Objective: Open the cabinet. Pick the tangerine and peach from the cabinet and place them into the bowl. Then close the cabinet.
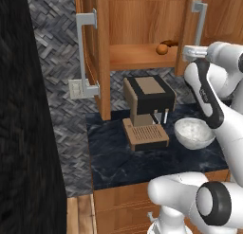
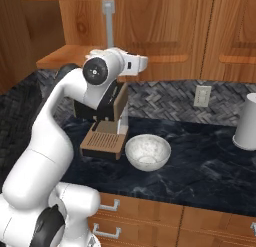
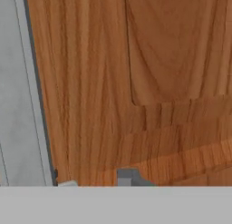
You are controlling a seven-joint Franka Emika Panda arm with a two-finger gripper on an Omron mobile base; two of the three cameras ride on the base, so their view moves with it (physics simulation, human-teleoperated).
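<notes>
1. In the left base view, the orange-brown wooden wall cabinet [image 1: 102,53] is standing with both doors swung open, its long silver bar handles [image 1: 84,55] sticking out. On the wooden shelf [image 1: 137,57] the small round orange tangerine [image 1: 162,49] is sitting beside a dark brown elongated item [image 1: 169,42]. Below, a brown and black coffee machine [image 1: 146,112] is occupying the dark marble counter [image 1: 114,157], with the wide speckled whitish-grey bowl [image 1: 193,132] just to its right. The white arm [image 1: 213,100] is rising in front of the bowl's right side, its hand reaching up by the right door.

2. In the right base view, the arm's elbow is blocking part of the coffee machine [image 2: 105,136]; the bowl [image 2: 147,152] is lying clear beside it. A white cylinder [image 2: 248,122] is standing far right, a wall outlet [image 2: 202,96] behind.

3. In the hand view, the camera is facing wood grain of a cabinet panel [image 3: 136,82] close up, a grey bar [image 3: 22,91] running along the left. A finger tip [image 3: 125,177] is showing at the bottom; whether the jaws are apart or together, I cannot tell.
</notes>
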